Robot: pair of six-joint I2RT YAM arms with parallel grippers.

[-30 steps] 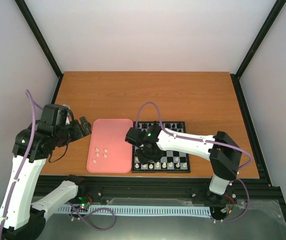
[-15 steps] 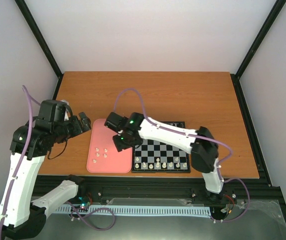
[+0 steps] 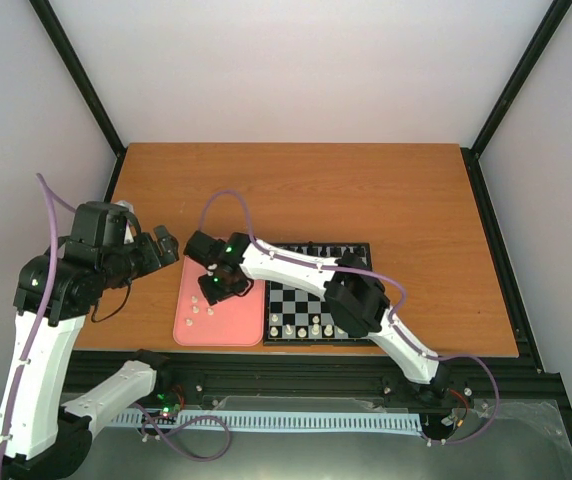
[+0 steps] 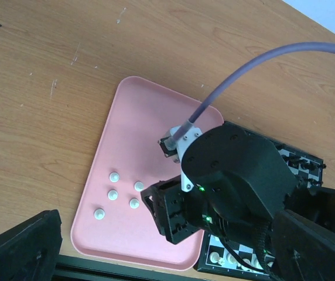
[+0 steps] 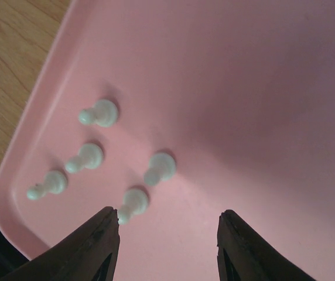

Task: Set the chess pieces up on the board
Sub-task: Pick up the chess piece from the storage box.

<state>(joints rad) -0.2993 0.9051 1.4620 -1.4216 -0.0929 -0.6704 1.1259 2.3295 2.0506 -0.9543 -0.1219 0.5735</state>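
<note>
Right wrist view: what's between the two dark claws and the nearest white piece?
Only bare pink tray, as the right wrist view shows. The right gripper is open and empty; the nearest white piece lies beside one finger.

Robot lab test cell. Wooden table (image 3: 366, 190) is boxed in by plain white panels (image 3: 306, 70) and black extrusion framing (image 3: 521, 75). Left arm (image 3: 36, 370) and right arm (image 3: 291, 265) are mounted on a slotted rail (image 3: 296, 385) at the near edge; purple cable (image 4: 261, 62) is routed loose along them.
</note>
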